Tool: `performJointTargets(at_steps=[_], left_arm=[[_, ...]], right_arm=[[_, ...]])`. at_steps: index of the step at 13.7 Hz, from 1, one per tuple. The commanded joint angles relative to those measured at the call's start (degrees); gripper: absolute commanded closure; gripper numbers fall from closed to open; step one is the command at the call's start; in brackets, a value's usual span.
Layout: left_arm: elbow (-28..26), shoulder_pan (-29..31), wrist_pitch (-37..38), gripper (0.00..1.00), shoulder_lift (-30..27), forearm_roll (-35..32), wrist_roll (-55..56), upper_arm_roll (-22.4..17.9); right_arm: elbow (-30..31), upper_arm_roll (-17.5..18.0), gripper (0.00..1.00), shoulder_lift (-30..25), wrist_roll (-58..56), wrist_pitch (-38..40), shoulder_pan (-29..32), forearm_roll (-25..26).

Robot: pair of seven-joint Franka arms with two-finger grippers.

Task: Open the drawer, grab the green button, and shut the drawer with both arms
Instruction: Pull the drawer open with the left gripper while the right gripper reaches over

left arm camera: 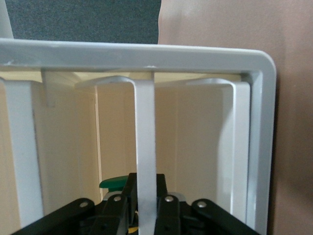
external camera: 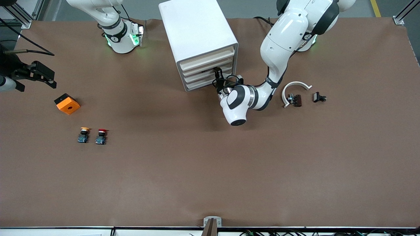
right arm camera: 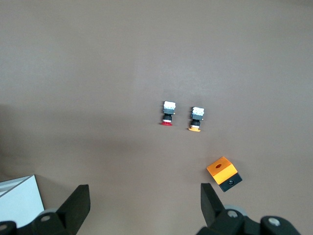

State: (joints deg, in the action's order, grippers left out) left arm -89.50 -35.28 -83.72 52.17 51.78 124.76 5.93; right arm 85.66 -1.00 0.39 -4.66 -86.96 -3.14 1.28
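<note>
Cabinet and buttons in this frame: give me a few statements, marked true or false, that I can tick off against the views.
1. The left gripper has its fingers closed on a drawer front at the cabinet. True.
2. The right gripper is shut on the orange block. False: its fingers stand open above the table, holding nothing, and the block lies on the table.
3. A yellow-capped button and a red-capped button stand side by side on the table. True.
4. The green-capped button lies on the table beside them. False: a green cap shows only inside the cabinet, in the left wrist view.
5. All four drawers are pulled fully out. False: none is.
</note>
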Motion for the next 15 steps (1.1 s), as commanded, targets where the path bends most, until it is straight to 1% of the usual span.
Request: performJointTargets(at_steps=[1,6,8,10,12,14,15], left_arm=[[0.64,-0.58,0.23,0.79,0.65,1.48,0.31,-0.21],[0.55,-1.2,0.23,0.8,0.74,1.57,0.49,-0.21],[0.55,-1.02,0.23,0.94,0.74,1.4,0.57,-0.21],[0.81,-0.32,0.23,1.0,0.56,1.13,0.4,-0.74],[1.08,1.86,0.23,1.0,0.47,1.04,0.22,-0.92],[3.36,4.33,0.23,1.0,0.56,0.52,0.22,-0.92],[3.63,5.73,0.23,1.0,0.47,0.43,0.31,-1.0]], right_arm=[[-1.55,0.04,0.0,0.67,-0.08,0.66,-0.64,0.22],[-1.47,0.04,0.0,0.67,-0.08,0.66,-0.64,0.22],[-1.47,0.04,0.0,0.67,-0.08,0.66,-0.64,0.22],[-1.47,0.04,0.0,0.67,-0.08,0.66,-0.73,0.13],[-1.47,0.12,0.0,0.75,-0.08,0.57,-0.99,-0.13],[-1.47,0.12,0.0,1.19,-0.08,0.48,-2.48,0.04],[-1.47,0.12,0.0,1.37,0.0,0.39,-3.19,0.04]])
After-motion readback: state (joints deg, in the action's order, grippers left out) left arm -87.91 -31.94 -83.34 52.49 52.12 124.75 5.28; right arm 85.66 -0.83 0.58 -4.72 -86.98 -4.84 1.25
